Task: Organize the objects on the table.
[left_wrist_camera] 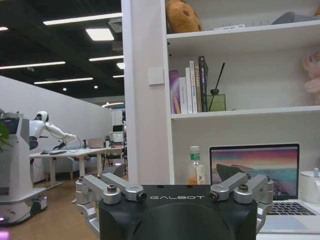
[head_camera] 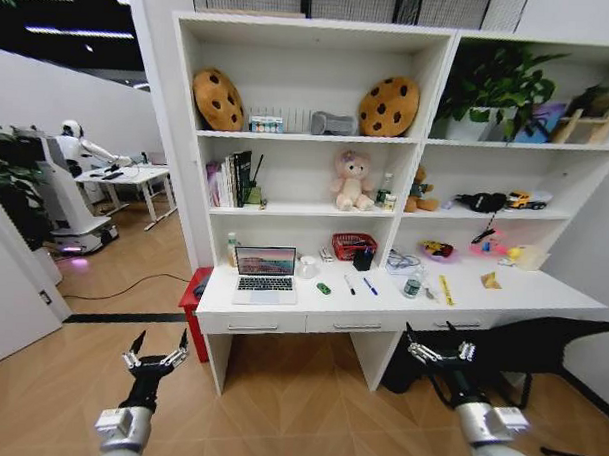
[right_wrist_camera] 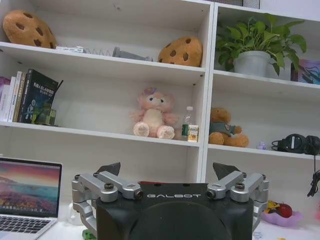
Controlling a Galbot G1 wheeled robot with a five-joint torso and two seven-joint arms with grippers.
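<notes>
Right now I use the laptop (head_camera: 265,275) as my landmark: it sits open on the white table (head_camera: 282,305), towards the table's left end, screen lit. From the head camera I read the row to its right: a tiny green toy car (head_camera: 323,288) nearest, then a black pen (head_camera: 350,285), a blue pen (head_camera: 369,286), and the small clear bottle (head_camera: 413,284) farthest along. A red basket (head_camera: 353,246) stands behind that row, against the back wall. The head view also gives me both arms, raised in front of the table, above the level of its top: my left gripper (head_camera: 156,355) to the laptop's left, my right gripper (head_camera: 438,350) off to its right. The left wrist camera adds what the head view blurs: a drink bottle (left_wrist_camera: 196,166) just beside the laptop's left edge, with books (left_wrist_camera: 188,86) on the shelf above it. The right wrist camera picks out a pink plush (right_wrist_camera: 152,114) on the shelf above and right of the laptop. Both grippers have their fingers spread wide, holding nothing and touching nothing.
</notes>
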